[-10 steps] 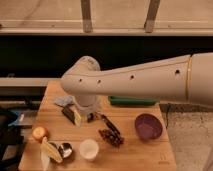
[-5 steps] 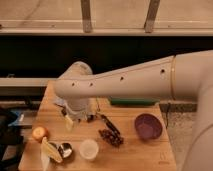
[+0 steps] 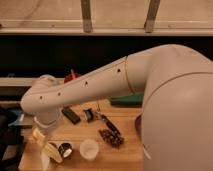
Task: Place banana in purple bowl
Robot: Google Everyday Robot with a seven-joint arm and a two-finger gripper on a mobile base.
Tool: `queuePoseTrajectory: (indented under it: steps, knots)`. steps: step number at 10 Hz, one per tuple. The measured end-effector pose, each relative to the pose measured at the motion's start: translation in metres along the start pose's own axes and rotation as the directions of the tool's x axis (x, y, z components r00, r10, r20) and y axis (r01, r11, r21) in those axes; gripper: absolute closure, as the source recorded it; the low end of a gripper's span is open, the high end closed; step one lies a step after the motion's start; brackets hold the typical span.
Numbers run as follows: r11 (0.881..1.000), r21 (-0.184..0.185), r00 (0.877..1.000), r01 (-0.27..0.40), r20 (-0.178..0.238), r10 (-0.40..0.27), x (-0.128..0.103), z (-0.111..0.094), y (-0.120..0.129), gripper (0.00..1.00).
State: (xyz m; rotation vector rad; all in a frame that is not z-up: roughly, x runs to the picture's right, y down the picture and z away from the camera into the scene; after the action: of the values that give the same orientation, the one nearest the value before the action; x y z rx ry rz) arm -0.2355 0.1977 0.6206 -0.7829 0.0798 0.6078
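The end effector (image 3: 41,136), fingers apart, hangs well above the banana (image 3: 52,152), which lies near the left front edge of the table (image 3: 80,131). The purple bowl (image 3: 137,125) is well apart, mostly hidden behind the arm (image 3: 100,82). A closing off centre may push the banana off the edge.

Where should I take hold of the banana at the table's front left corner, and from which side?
Across its middle, from above: the banana lies flat, long and narrow, with a dark shiny object close on its right. The gripper hangs open just up-left of it.
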Motion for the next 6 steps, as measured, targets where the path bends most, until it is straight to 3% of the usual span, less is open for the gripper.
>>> queuePoseTrajectory:
  steps: [2, 6]
  knots:
    - [0.997, -0.009, 0.997, 0.072, 0.018, -0.072, -0.008, 0.004, 0.029, 0.24]
    - [0.997, -0.004, 0.997, 0.074, 0.020, -0.073, -0.008, 0.004, 0.028, 0.24]
